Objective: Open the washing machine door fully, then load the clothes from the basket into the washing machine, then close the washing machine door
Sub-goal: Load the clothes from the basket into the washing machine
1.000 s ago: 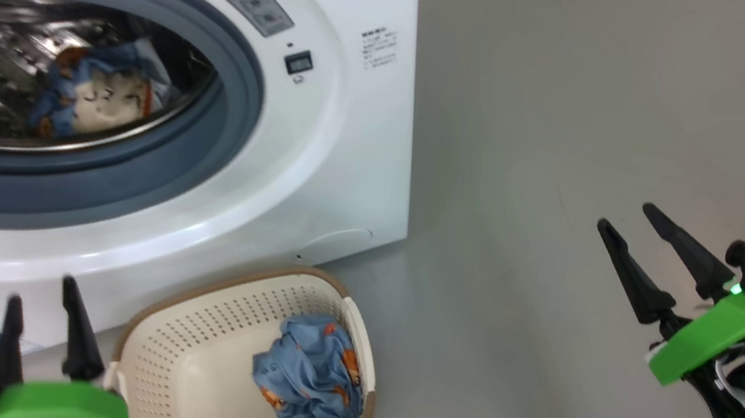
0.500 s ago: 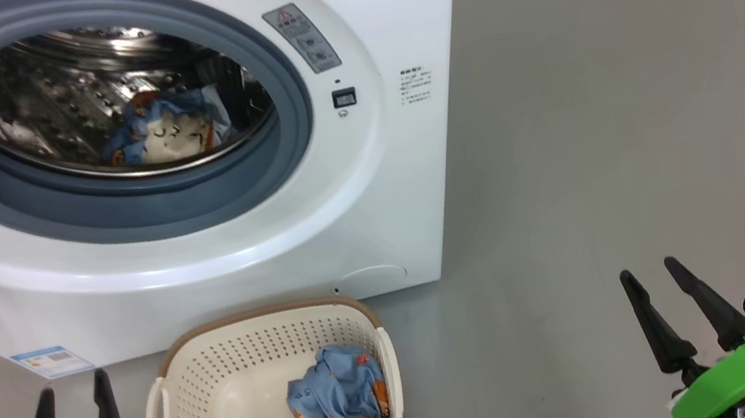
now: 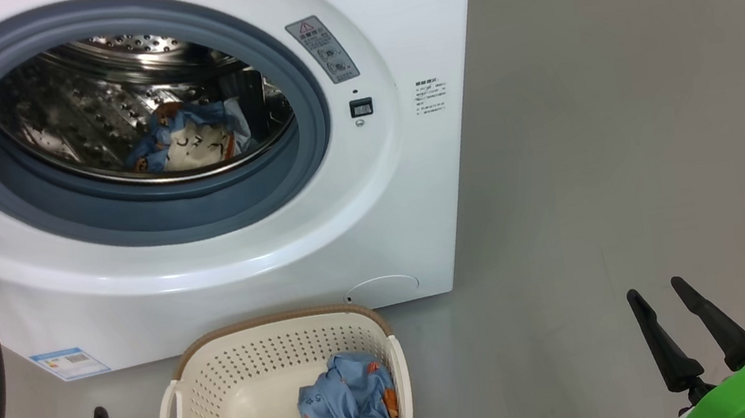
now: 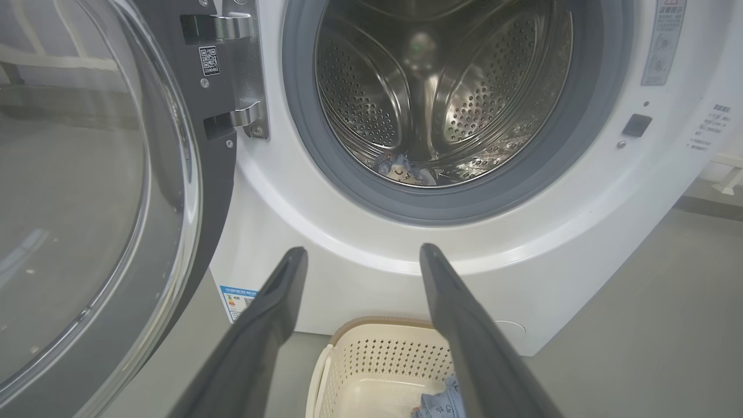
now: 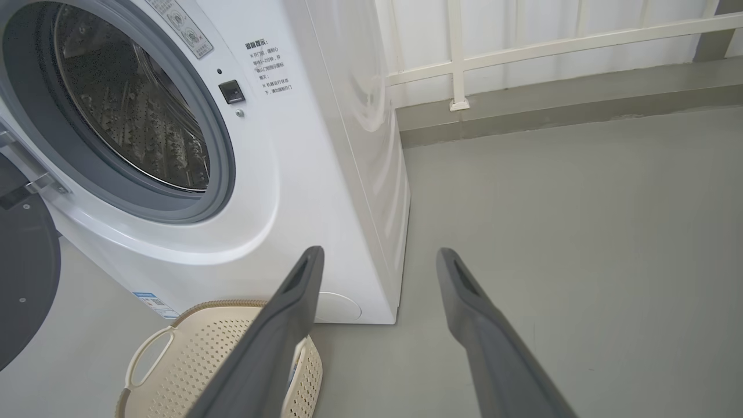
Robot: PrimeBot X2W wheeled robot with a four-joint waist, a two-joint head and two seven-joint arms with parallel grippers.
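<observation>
Grey floor [image 3: 622, 133] bears the basket [image 3: 272, 321] (near rim cropped) with clothes [image 3: 353, 416].

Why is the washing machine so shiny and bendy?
Head view: a light streak glints on the washing machine. Left wrist view: the wide lens bends it; the steel drum gleams. Right wrist view: wavy glare on its side.

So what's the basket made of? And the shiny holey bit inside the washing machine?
The basket looks like cream plastic, smooth and matt, moulded with neat rows of holes. Its brown rim may just be patterned to look woven. The drum looks like polished steel: it mirrors light and is punched with small holes.
</observation>
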